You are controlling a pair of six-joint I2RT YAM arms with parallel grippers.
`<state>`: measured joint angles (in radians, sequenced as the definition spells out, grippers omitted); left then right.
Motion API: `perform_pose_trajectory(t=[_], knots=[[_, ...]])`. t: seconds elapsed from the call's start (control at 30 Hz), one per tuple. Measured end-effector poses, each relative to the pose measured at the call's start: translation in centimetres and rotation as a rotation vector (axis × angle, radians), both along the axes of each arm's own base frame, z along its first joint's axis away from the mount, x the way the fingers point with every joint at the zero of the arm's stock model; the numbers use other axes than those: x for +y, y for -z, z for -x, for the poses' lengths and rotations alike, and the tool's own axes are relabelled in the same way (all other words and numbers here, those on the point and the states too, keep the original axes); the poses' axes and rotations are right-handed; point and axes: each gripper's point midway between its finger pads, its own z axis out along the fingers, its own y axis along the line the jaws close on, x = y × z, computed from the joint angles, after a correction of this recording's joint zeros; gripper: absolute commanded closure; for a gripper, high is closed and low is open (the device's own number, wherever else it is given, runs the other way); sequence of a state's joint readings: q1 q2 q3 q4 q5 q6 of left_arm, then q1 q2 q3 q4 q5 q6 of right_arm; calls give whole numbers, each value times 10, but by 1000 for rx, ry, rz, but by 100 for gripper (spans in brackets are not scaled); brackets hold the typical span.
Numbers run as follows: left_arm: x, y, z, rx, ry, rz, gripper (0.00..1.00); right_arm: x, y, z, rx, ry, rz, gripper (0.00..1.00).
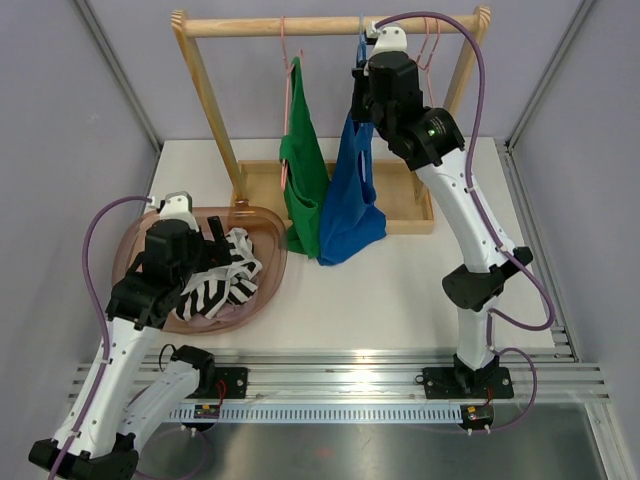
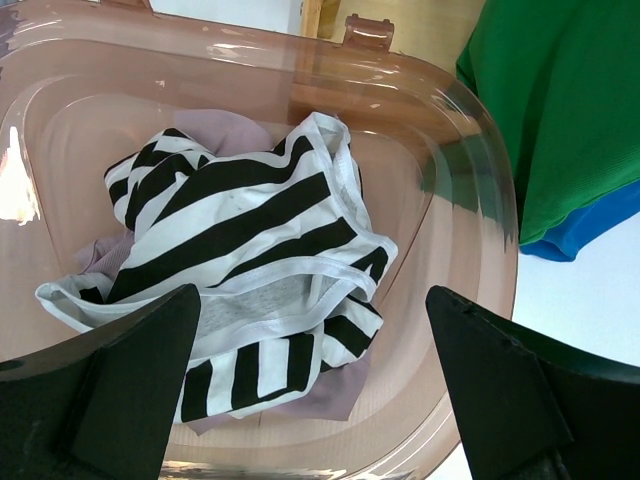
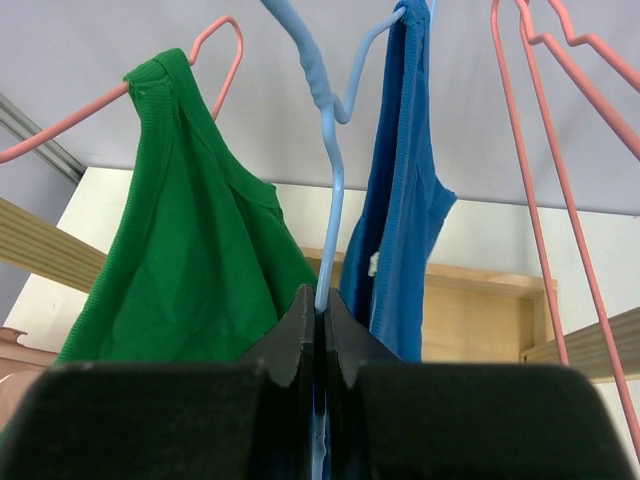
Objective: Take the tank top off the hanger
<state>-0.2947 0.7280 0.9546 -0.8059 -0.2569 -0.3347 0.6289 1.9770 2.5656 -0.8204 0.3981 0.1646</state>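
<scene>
2 grippers, right gripper (image 3: 322,312) clamped on the blue hanger (image 3: 331,180) wire, blue tank top (image 3: 400,210) hung from that hanger beside a green tank top (image 3: 190,250), left gripper (image 2: 312,310) spread wide above striped garment (image 2: 240,220) in a basin (image 2: 475,190)

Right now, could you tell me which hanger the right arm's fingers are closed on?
The light blue hanger carrying the blue tank top; the pink ones hold the green top or hang bare, untouched.

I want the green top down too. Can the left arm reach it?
Probably yes: the left claw is open over the bin, and nothing stands between it and the green top nearby.
</scene>
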Motion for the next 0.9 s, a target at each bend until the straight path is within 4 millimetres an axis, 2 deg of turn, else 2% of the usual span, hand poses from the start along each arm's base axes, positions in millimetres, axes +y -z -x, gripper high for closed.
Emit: perform_pose_trajectory(t=[0.17,0.27,0.5,0.67,0.77,0.9], knots=[[0,0,0,-1,2,-2,1,-5,-5,7,-2,-5,11,100],[-1,-1,1,-4,8,1,1,-8,-17,17,-13,-26,0,100],[-13,-17,5,-73,80,44,1,-25,-63,57,-85,-85,-62,100],[-31,-34,9,-133,177,111,1,-36,-85,87,-118,-137,-94,100],[-51,-56,13,-178,260,172,1,-38,-83,104,-100,-182,-97,100],[-81,-102,18,-265,381,244,1,-41,-55,135,-16,-260,-95,100]])
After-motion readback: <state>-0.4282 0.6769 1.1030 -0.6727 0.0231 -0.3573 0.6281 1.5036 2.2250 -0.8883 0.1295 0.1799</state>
